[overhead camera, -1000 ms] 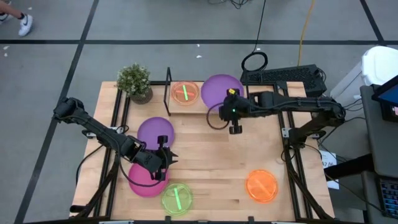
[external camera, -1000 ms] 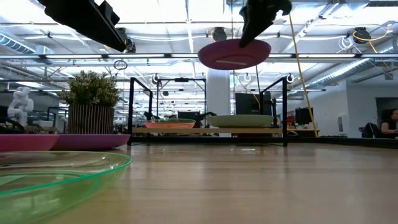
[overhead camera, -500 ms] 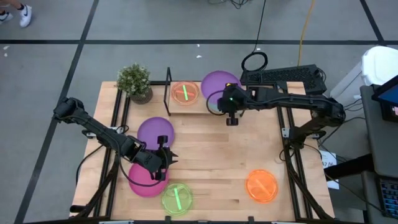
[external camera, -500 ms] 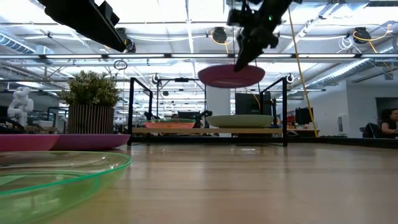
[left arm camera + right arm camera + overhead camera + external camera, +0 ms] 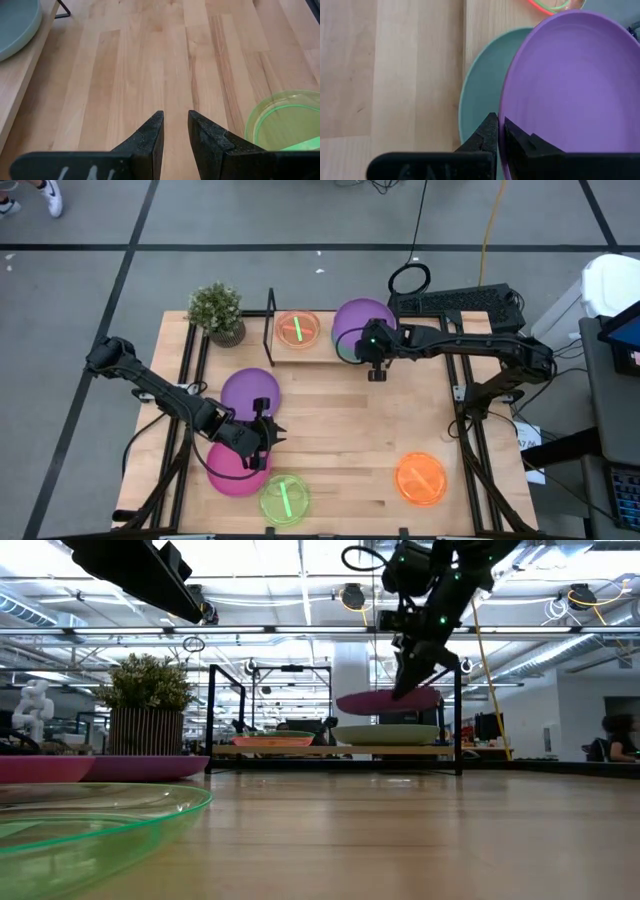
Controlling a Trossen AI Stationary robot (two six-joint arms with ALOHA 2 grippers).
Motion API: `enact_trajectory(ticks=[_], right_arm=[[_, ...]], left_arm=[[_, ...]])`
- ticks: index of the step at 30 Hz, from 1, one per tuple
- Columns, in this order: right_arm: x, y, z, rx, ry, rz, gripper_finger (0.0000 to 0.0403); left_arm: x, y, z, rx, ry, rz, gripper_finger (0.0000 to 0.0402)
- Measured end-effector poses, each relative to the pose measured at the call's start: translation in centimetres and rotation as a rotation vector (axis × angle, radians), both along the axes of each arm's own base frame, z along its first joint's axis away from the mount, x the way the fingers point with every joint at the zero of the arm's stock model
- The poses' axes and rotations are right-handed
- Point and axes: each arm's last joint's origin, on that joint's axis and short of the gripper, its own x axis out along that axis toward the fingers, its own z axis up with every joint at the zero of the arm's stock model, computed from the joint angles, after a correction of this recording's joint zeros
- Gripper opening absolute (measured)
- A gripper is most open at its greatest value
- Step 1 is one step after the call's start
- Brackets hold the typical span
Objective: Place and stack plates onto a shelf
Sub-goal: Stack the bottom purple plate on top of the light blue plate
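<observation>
My right gripper (image 5: 499, 119) is shut on a large purple plate (image 5: 360, 318) and holds it just above the teal plate (image 5: 479, 100) that lies on the shelf (image 5: 300, 750). In the low view the held plate (image 5: 385, 700) hovers tilted over the teal one (image 5: 385, 733). A small orange-red plate (image 5: 297, 329) also lies flat on the shelf. My left gripper (image 5: 175, 117) is open and hangs over bare tabletop, between a purple plate (image 5: 248, 391) and a magenta plate (image 5: 232, 470), touching nothing. My right gripper pinches the purple plate's near rim (image 5: 506, 131) between its two fingers, one on the upper face and one beneath. The fingers (image 5: 408, 685) come slanting down from above and the right. The plate is lifted clear, slightly tilted, over the teal plate.
A lime-green plate (image 5: 285, 498) and an orange plate (image 5: 421, 478) lie near the table's near edge. A potted plant (image 5: 217, 311) stands at the far left, beside the shelf's black upright end (image 5: 271, 315). A keyboard (image 5: 455, 303) lies beyond the far right corner.
My right gripper has carried the purple plate toward the table's far edge and down. The plate, high above the table a second ago, now hangs low over the teal plate on the shelf.
</observation>
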Motion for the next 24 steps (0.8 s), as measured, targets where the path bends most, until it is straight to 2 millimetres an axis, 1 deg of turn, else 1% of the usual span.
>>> enact_trajectory(ticks=[7, 18, 24], right_arm=[[-0.3, 0.2, -1.5, 0.016, -0.001, 0.022, 0.0002], [-0.5, 0.3, -2.1, 0.052, -0.018, 0.018, 0.0002], [-0.5, 0.3, -2.1, 0.057, -0.025, 0.0, 0.0002]], left_arm=[[0.0, 0.0, 0.0, 0.0, -0.001, 0.0, 0.0095], [0.0, 0.0, 0.0, -0.004, -0.002, 0.003, 0.0095], [0.0, 0.0, 0.0, -0.005, -0.002, 0.003, 0.0095]])
